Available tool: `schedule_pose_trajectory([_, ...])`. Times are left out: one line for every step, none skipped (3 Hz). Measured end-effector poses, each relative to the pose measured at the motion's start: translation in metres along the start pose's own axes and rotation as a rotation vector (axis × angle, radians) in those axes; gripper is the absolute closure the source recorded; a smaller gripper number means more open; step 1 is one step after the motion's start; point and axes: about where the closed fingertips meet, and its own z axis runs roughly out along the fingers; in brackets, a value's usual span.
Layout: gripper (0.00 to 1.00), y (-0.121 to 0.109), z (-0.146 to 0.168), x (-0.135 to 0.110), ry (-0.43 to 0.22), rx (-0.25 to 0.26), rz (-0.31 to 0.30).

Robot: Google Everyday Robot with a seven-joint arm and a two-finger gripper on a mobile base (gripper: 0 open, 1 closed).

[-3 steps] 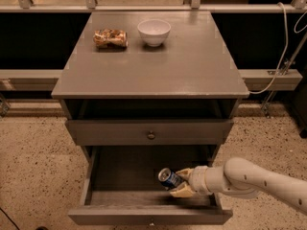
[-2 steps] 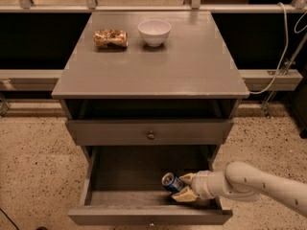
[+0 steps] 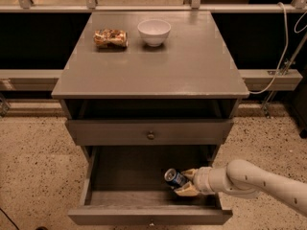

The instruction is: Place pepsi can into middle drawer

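Note:
The pepsi can (image 3: 173,177), blue with a silver end, lies tilted low inside the open middle drawer (image 3: 127,198), at its right side. My gripper (image 3: 185,182) reaches in from the right on a white arm, and its tan fingers (image 3: 188,191) are shut on the can. The drawer is pulled out below the shut knobbed drawer front (image 3: 150,132). I cannot tell whether the can touches the drawer floor.
A white bowl (image 3: 154,31) and a tan snack packet (image 3: 111,38) sit at the back of the grey cabinet top (image 3: 192,66). An open empty slot runs above the shut drawer. A white cable (image 3: 283,47) hangs at the right. Speckled floor surrounds the cabinet.
My gripper has carried the can lower and slightly further into the drawer, and the can stays in the fingers.

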Motion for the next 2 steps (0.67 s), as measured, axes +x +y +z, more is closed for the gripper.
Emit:
schedule_pose_trajectory([0.73, 0.0014, 0.0016, -0.0004, -0.001, -0.004, 0.001])
schedule_pose_trajectory([0.5, 0.0024, 0.003, -0.001, -0.002, -0.007, 0.001])
